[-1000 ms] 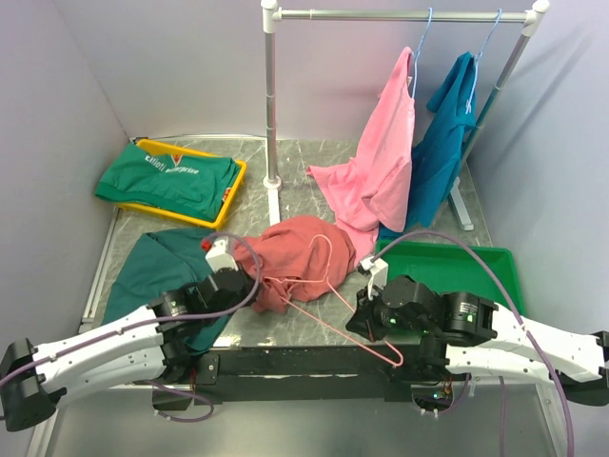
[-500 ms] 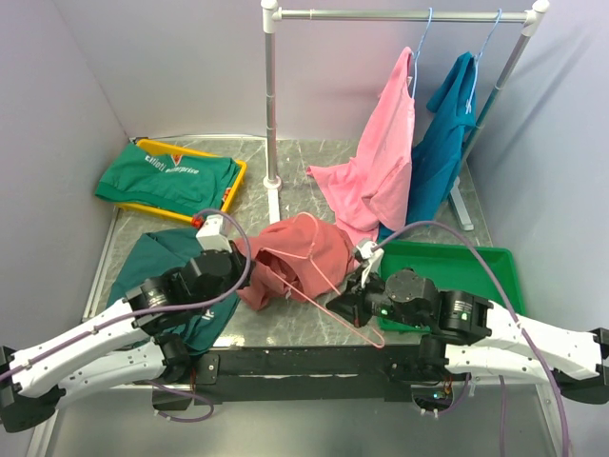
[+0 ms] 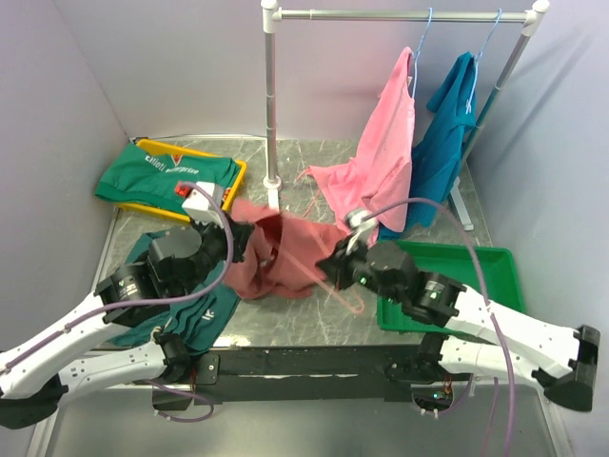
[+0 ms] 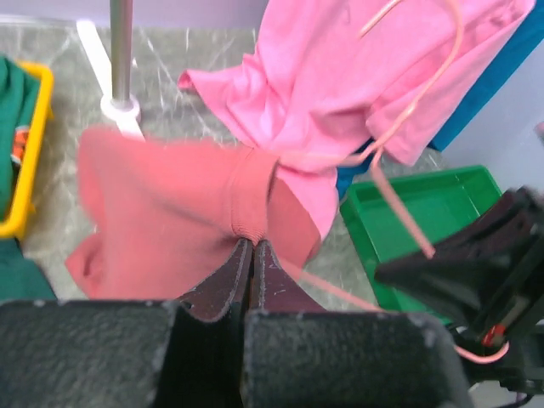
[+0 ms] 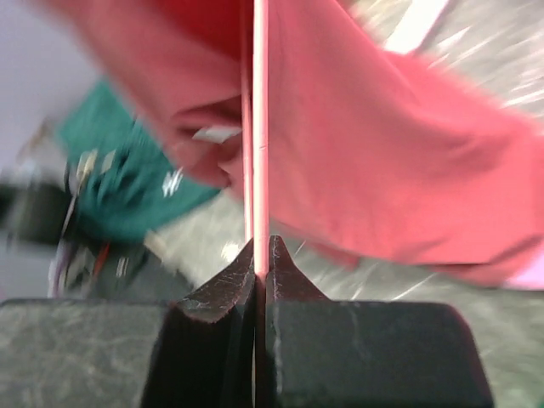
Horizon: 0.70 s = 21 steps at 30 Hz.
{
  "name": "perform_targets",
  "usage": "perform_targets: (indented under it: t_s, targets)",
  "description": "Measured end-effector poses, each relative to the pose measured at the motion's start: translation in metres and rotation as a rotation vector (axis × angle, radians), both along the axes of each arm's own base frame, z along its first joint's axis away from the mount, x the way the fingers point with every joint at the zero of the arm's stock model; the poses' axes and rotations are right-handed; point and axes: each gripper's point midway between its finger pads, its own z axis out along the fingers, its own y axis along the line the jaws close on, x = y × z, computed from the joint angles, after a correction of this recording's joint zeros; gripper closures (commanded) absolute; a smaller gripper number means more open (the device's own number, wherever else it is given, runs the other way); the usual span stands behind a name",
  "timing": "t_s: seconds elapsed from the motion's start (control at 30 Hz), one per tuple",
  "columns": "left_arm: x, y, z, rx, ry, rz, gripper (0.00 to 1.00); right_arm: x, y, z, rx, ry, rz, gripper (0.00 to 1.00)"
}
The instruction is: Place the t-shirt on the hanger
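The brick-red t-shirt hangs bunched from my left gripper, lifted off the table. My left gripper is shut on its ribbed collar; the left wrist view shows the jaws pinching the collar of the shirt. My right gripper is shut on the salmon-pink wire hanger, whose wire runs into the shirt's opening. In the right wrist view the wire rises from the shut jaws in front of the shirt. The hanger's hook end shows against the pink shirt.
A silver rack pole stands behind the shirt. A light pink shirt and a teal-blue shirt hang on blue hangers. A green tray lies right, a yellow tray with a green shirt back left, and a dark teal shirt under my left arm.
Both grippers have risen and moved away from the near edge. The t-shirt and hanger have come up off the table, and the shirt now hangs from the left gripper.
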Motion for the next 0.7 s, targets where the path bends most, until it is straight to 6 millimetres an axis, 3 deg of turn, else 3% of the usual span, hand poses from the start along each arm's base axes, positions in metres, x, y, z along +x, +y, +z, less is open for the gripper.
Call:
perform_targets:
  t_s: [0.07,0.13,0.23,0.37,0.53,0.7]
  targets:
    - [0.004,-0.003,0.013,0.006,-0.022,0.000,0.99,0.018,-0.016,0.015,0.041,-0.025,-0.096,1.00]
    - [0.009,0.000,0.019,0.014,-0.034,0.034,0.99,0.024,-0.033,0.029,0.080,-0.047,-0.161,1.00]
    - [0.017,0.016,0.021,0.036,-0.043,0.124,0.99,0.014,-0.053,0.052,0.154,-0.081,-0.178,1.00]
    - [0.033,0.048,0.023,0.059,-0.058,0.253,0.99,-0.016,-0.045,0.066,0.217,-0.083,-0.036,1.00]
    - [0.046,0.059,0.019,0.117,-0.062,0.284,0.99,-0.066,0.001,0.033,0.104,-0.043,0.213,1.00]
    - [0.045,0.033,0.009,0.194,-0.062,0.120,0.99,-0.065,0.015,0.003,-0.013,-0.049,0.248,1.00]
